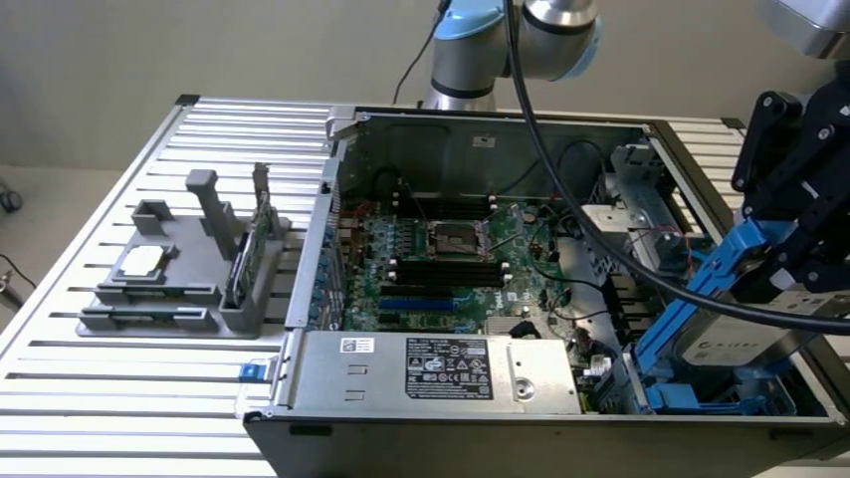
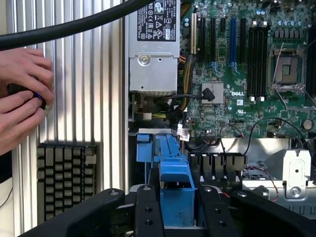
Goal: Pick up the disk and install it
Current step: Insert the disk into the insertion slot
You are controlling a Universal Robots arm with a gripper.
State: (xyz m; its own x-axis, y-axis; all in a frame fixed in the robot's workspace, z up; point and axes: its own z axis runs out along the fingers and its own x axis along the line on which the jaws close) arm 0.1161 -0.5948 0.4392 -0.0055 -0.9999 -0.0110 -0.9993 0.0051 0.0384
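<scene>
Since the gripper [image 1: 786, 284] is clamped on the disk [image 1: 728, 347], holding it tilted above the drive bay [image 1: 704, 400] at the exterior view's right of the computer case [image 1: 332, 214], the pickup looks done; the disk is not yet seated.

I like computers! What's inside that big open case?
A green circuit board, a grey labelled box, cables, and the disk in its blue frame, tilted, held by the pincer. The disk and box cover whatever lies beneath them.
</scene>
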